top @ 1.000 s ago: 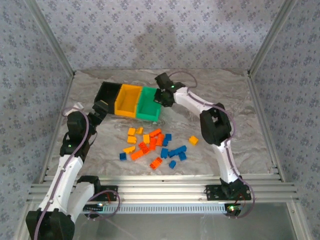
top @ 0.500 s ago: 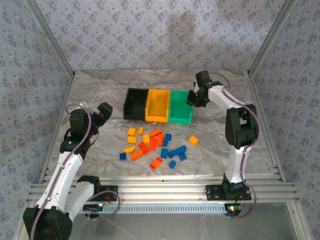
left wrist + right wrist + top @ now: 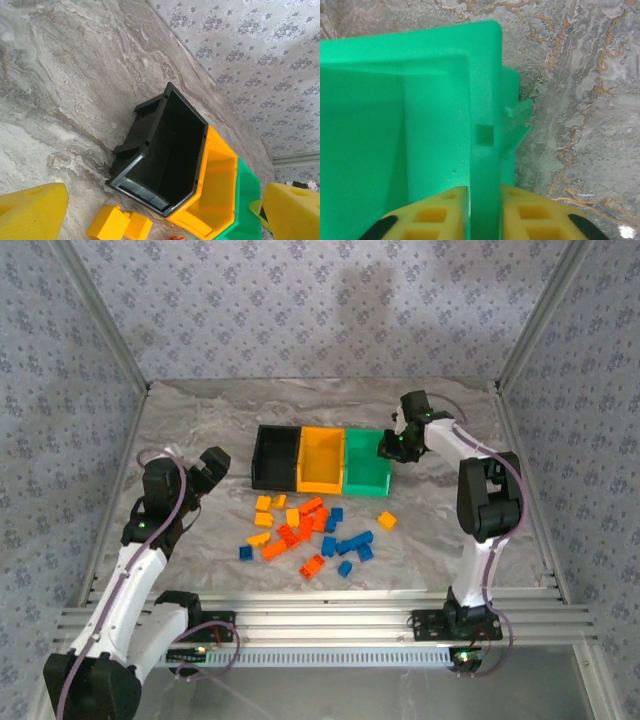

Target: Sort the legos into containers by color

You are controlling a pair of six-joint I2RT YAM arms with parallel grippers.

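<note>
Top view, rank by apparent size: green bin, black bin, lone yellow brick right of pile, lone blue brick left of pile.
Largest: green bin and black bin, alike, tied.
Then lone yellow brick.
Smallest: lone blue brick.

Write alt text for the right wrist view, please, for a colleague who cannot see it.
The right gripper straddles the side wall of the green bin, one yellow finger inside and one outside, both close against it. The bin looks empty where visible and sits on a grey marbled table.

Black bin (image 3: 274,455), yellow-orange bin (image 3: 320,458), green bin (image 3: 364,462); red-orange, blue and yellow-orange legos (image 3: 300,532); grey marbled table (image 3: 200,425)
</note>
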